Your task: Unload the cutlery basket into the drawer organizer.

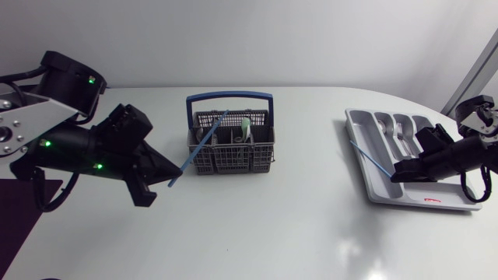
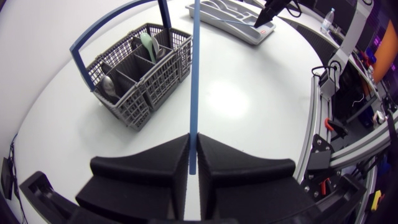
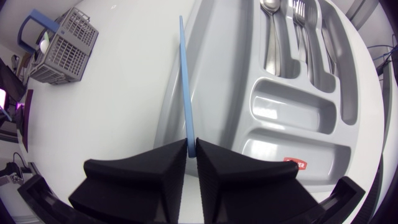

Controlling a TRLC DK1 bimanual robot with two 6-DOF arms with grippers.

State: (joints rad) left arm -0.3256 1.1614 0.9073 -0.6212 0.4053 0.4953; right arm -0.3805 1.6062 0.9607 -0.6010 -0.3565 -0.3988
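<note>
The grey cutlery basket (image 1: 231,159) with a blue handle stands mid-table. My left gripper (image 1: 174,177) is shut on a thin blue stick (image 1: 199,147), whose far end slants up over the basket. In the left wrist view the left gripper's stick (image 2: 193,81) runs straight ahead from the closed fingers, beside the basket (image 2: 149,87). At the right, my right gripper (image 1: 395,174) is shut on a second blue stick (image 1: 369,157) lying along the basket-side rim of the grey drawer organizer (image 1: 359,124). The right wrist view shows that second stick (image 3: 185,81) over the organizer's rim (image 3: 211,74).
A pale green utensil (image 2: 148,45) and a metal spoon (image 2: 107,84) stand in the basket. Spoons (image 3: 272,25) and forks (image 3: 305,25) lie in the organizer's long compartments. The table's rounded edge passes close behind the organizer.
</note>
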